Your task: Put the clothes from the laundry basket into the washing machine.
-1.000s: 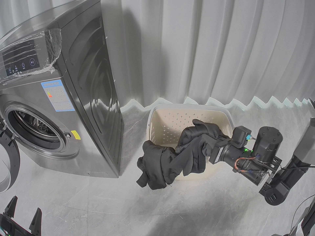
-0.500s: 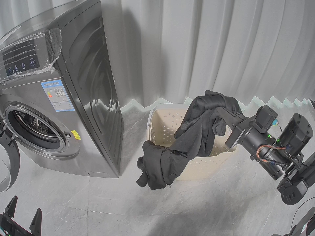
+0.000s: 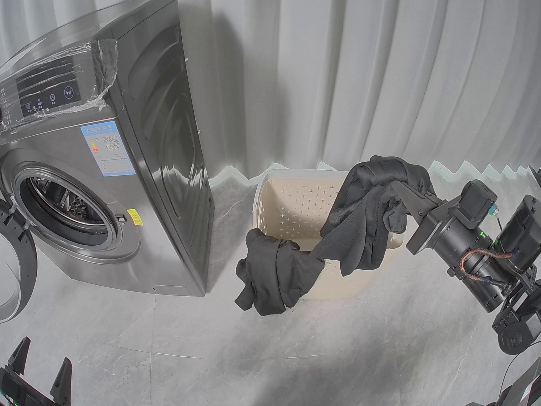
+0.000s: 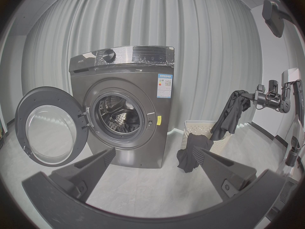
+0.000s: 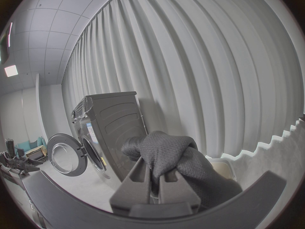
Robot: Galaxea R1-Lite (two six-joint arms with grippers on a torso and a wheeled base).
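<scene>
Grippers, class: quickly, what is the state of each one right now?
Left gripper: open, holding nothing.
Right gripper: shut on the dark garment.

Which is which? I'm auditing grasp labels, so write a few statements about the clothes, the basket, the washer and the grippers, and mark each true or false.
1. The right gripper is shut on the dark garment. True.
2. The washing machine has its door closed. False: the door is swung open.
3. One end of the dark garment hangs over the rim of the laundry basket. True.
4. The left gripper holds clothing. False: it is open and empty, low in front of the washing machine.
</scene>
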